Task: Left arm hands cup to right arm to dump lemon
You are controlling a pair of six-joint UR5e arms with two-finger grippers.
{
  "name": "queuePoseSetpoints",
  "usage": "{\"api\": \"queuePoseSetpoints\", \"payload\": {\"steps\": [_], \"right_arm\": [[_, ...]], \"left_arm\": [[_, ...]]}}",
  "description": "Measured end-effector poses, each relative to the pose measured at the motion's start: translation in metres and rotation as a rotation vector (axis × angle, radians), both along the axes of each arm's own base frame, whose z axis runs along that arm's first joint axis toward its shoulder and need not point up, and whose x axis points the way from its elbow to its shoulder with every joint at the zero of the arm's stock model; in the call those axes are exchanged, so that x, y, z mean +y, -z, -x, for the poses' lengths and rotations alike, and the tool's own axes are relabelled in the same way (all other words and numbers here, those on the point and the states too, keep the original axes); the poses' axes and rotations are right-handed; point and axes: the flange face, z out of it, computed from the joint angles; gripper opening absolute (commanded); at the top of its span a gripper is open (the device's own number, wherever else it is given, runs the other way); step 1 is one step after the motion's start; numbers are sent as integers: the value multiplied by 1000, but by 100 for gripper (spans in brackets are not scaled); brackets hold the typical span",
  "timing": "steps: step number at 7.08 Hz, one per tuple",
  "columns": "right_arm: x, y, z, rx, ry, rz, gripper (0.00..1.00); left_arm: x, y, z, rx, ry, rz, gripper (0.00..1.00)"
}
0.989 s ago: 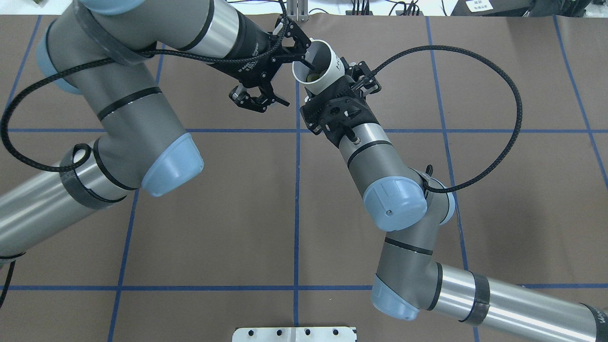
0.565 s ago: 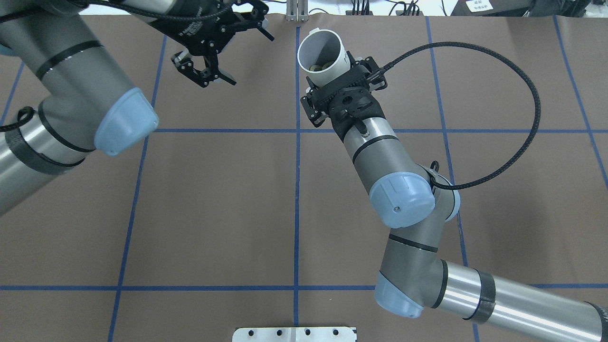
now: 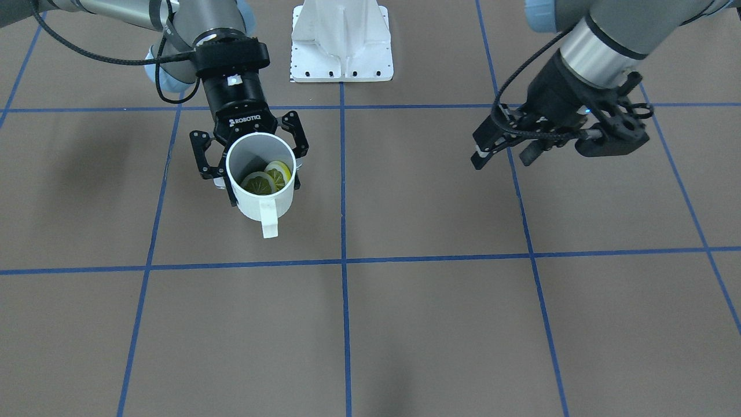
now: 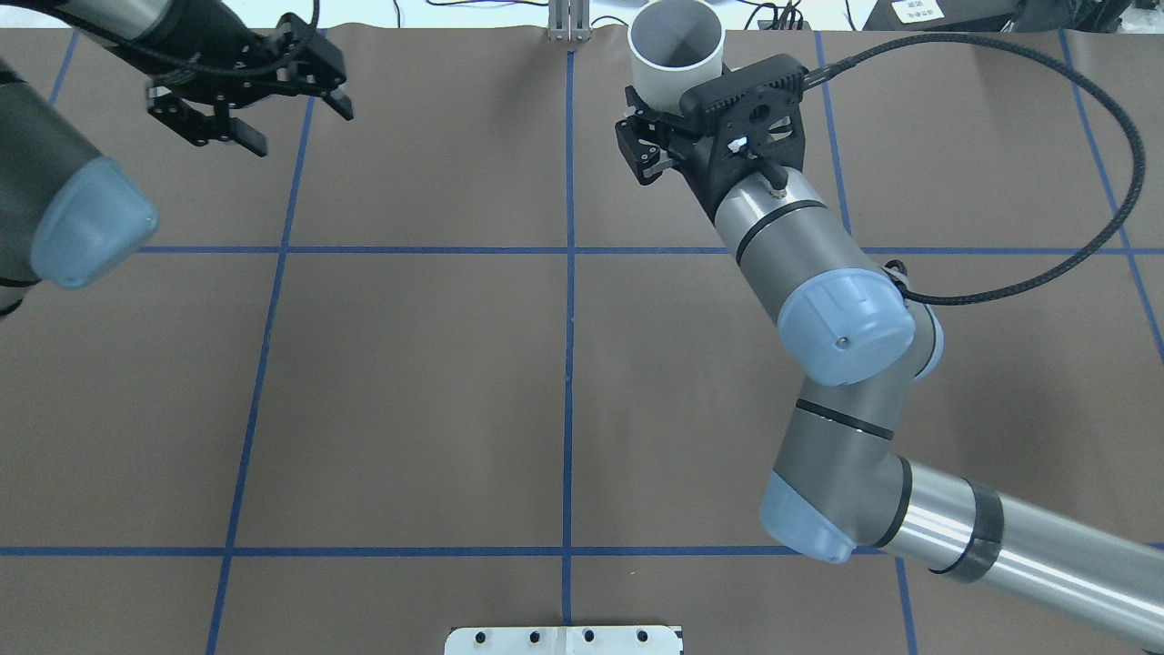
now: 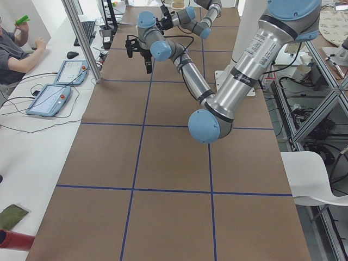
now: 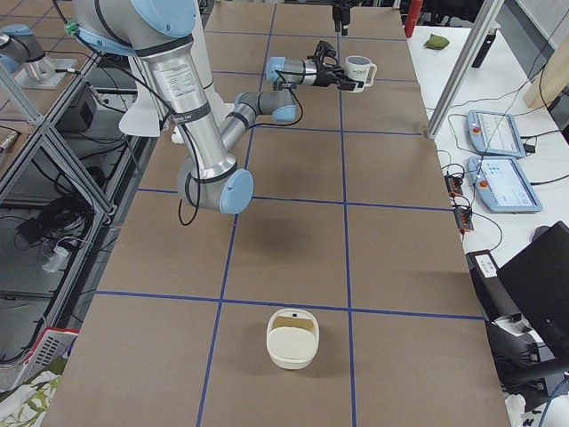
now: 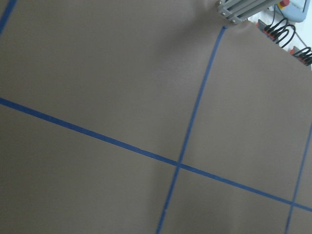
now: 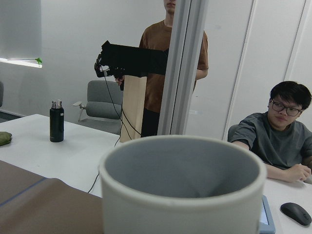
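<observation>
My right gripper [image 3: 261, 174], marked ROBOTIQ, is shut on the white cup [image 3: 259, 200] and holds it roughly upright above the table, handle pointing away from the robot. Two yellow-green lemon slices [image 3: 267, 178] lie inside it. The overhead view shows the cup [image 4: 677, 56] at the far table edge ahead of the right gripper [image 4: 668, 105]. The cup's rim [image 8: 185, 187] fills the right wrist view, where the lemon is hidden. My left gripper [image 4: 293, 123] is open and empty, far to the left of the cup; it also shows in the front view [image 3: 503, 155].
A white mounting plate [image 3: 341, 46] sits at the robot's base. A cream-coloured container [image 6: 292, 338] stands on the table at the robot's right end. An aluminium post [image 4: 568, 23] rises at the far edge. One person sits and another stands beyond it [image 8: 280, 131].
My left gripper has let go of the cup's rim and pulled away to the left. My right gripper has carried the cup to the right and farther from the robot.
</observation>
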Motion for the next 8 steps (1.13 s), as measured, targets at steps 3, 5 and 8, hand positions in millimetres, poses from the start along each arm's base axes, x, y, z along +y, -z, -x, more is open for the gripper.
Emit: {"api": "queuePoseSetpoints", "payload": {"steps": [3,5,8], "right_arm": [[0,-47,-68,16,20,40,0],[5,-81,-114,2,28,94,0],[41,-151,-190,-126,4,173,0]], "left_arm": [[-14,-104,81,-196,-171,-251,100],[-17,-154,135,-262,-217,-321,100],[-16,-173,150,-280,-228,-323,100]]}}
